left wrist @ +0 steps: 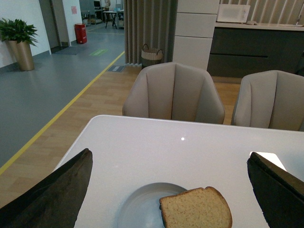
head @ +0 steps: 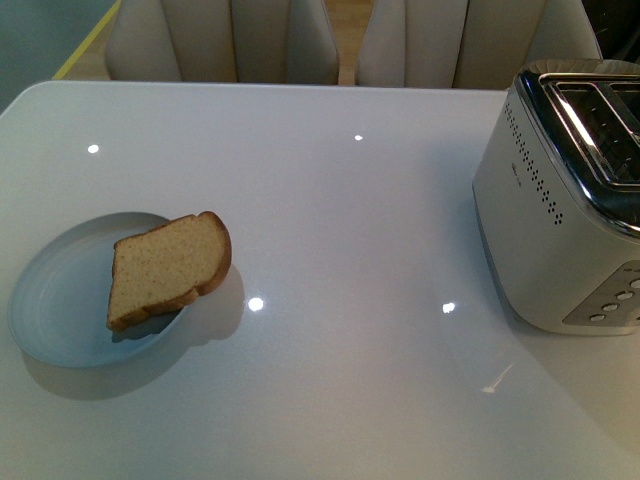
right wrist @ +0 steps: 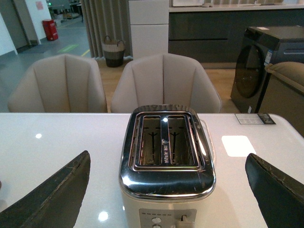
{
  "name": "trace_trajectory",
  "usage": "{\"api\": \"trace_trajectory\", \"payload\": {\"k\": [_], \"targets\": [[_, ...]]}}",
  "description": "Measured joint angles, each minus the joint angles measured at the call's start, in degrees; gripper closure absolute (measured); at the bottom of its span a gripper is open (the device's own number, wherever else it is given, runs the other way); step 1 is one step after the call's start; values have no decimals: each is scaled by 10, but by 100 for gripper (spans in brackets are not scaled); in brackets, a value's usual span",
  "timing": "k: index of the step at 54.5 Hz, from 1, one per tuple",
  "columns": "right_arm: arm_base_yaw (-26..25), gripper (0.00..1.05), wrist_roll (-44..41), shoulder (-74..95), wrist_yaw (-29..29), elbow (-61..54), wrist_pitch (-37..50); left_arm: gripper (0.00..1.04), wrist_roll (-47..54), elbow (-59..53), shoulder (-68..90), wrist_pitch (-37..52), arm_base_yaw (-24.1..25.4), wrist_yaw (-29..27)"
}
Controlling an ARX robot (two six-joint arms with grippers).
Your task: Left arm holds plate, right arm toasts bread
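The bread [head: 168, 268] lies tilted over the right rim of the plate [head: 60, 310] on the counter [head: 350, 220], well apart from the toaster [head: 545, 220], while the left claw [left wrist: 169, 153] and right claw [right wrist: 167, 155] both gape apart, empty.

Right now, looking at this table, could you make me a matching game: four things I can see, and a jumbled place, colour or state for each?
1. bread
2. plate
3. toaster
4. chairs

A. both slots empty
B. pale blue
C. beyond the far edge of the table
D. overhanging a rim

Pairs: 1-D, 2-B, 3-A, 4-C.
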Motion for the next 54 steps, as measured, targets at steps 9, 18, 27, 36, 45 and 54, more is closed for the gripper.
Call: {"api": "trace_trajectory", "payload": {"k": [9,18,27,36,45,54], "targets": [[0,9,0,0,0,0,0,7,0,0,0,0,0,0],[0,9,0,0,0,0,0,7,0,0,0,0,0,0],[0,9,0,0,0,0,0,7,0,0,0,0,0,0],[0,9,0,0,0,0,0,7,0,0,0,0,0,0],[0,9,0,0,0,0,0,7,0,0,0,0,0,0],[0,9,0,0,0,0,0,7,0,0,0,0,0,0]]}}
